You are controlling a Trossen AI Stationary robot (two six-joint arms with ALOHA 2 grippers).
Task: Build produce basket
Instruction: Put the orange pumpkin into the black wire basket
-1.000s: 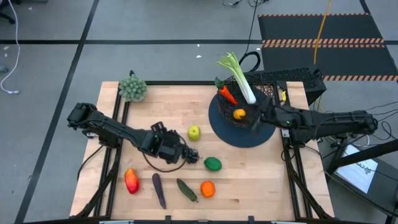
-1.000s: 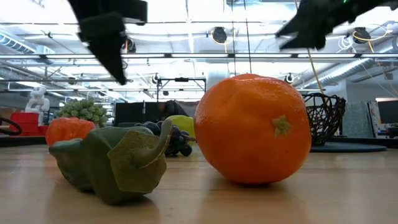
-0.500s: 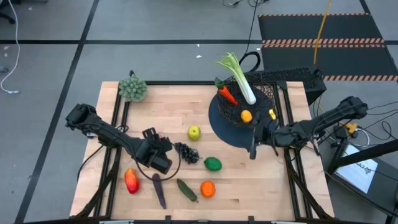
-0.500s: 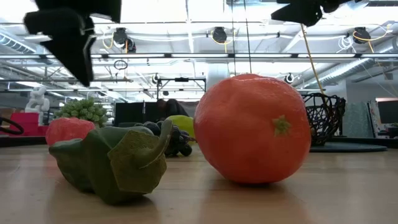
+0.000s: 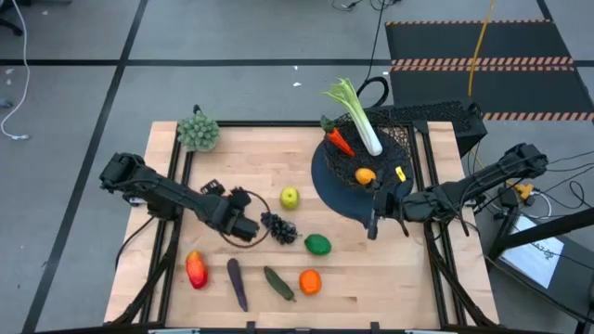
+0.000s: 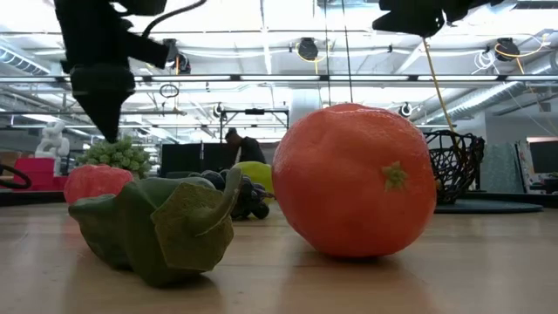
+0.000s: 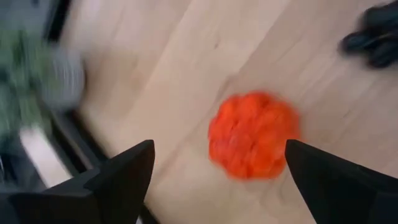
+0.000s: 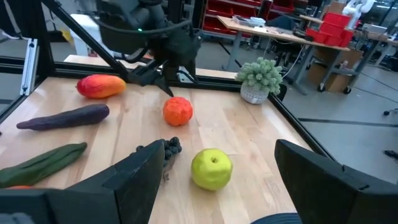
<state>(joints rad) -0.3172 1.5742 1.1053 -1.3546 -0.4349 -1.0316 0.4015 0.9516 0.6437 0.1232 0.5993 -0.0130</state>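
Observation:
A red tomato (image 7: 254, 134) lies on the wooden table, hidden in the high view by my left gripper (image 5: 243, 224). That gripper hangs open just above it, pointing steeply down, one finger to each side; I see no touch in the right wrist view. Dark grapes (image 5: 278, 227) lie just to its right. The black wire basket (image 5: 394, 139) stands on its dark disc at the far right and holds a leek (image 5: 357, 111), a carrot (image 5: 340, 142) and a small orange fruit (image 5: 365, 174). My right gripper (image 5: 373, 223) is open and holds nothing, on the near side of the disc.
A yellow-green apple (image 5: 290, 197), lime (image 5: 317, 245), orange (image 5: 310, 281), cucumber (image 5: 278, 283), eggplant (image 5: 237, 284) and red-and-yellow mango (image 5: 196, 270) lie loose on the table. A grey-green bushy clump (image 5: 198, 132) stands at the far left corner. Black frame rails run along both sides.
My right gripper has swung away from over the basket toward the table's near edge and now stays beside the disc. My left gripper has drawn back from the grapes toward the table's left and tipped more steeply down over the tomato.

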